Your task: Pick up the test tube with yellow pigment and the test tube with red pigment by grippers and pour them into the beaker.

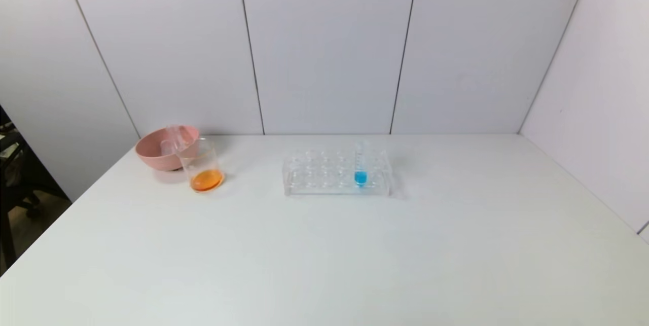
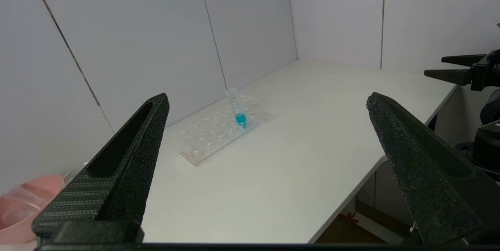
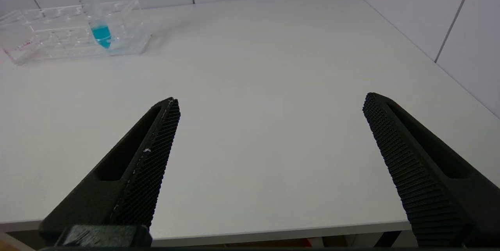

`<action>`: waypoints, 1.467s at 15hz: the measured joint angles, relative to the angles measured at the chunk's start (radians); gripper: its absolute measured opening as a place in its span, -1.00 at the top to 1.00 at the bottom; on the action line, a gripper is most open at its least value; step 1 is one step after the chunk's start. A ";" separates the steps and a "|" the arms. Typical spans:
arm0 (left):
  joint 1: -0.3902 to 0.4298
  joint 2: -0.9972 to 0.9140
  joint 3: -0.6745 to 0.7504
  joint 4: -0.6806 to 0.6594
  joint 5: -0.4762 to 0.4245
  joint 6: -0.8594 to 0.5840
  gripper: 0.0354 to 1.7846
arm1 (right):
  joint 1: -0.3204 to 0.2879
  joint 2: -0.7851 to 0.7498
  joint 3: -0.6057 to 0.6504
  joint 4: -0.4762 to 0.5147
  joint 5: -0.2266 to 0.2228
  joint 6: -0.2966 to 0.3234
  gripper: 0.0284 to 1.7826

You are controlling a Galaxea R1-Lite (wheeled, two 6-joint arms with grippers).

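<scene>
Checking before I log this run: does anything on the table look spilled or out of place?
No spill shows. The beaker holds orange liquid beside the pink bowl, where clear empty tubes lie. Only the blue tube stands in the rack.

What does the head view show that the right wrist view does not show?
Only the head view shows the beaker holding orange liquid and the pink bowl behind it. Only the right wrist view shows the right gripper, jaws wide apart, empty. Both show the clear rack holding the blue-liquid tube on the white table.

pink bowl [image 2: 23, 204] cut off at edge
</scene>
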 joint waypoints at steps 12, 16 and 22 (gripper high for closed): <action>-0.035 -0.230 0.461 0.017 0.812 0.144 -0.98 | 0.000 0.000 0.000 0.000 0.000 0.000 -0.92; -0.036 -0.238 0.478 0.146 0.756 0.077 -0.98 | 0.000 0.000 0.000 0.000 0.000 0.000 -0.92; -0.036 -0.239 0.480 0.136 0.764 0.018 -0.98 | 0.000 0.000 0.000 0.000 0.000 -0.001 -0.92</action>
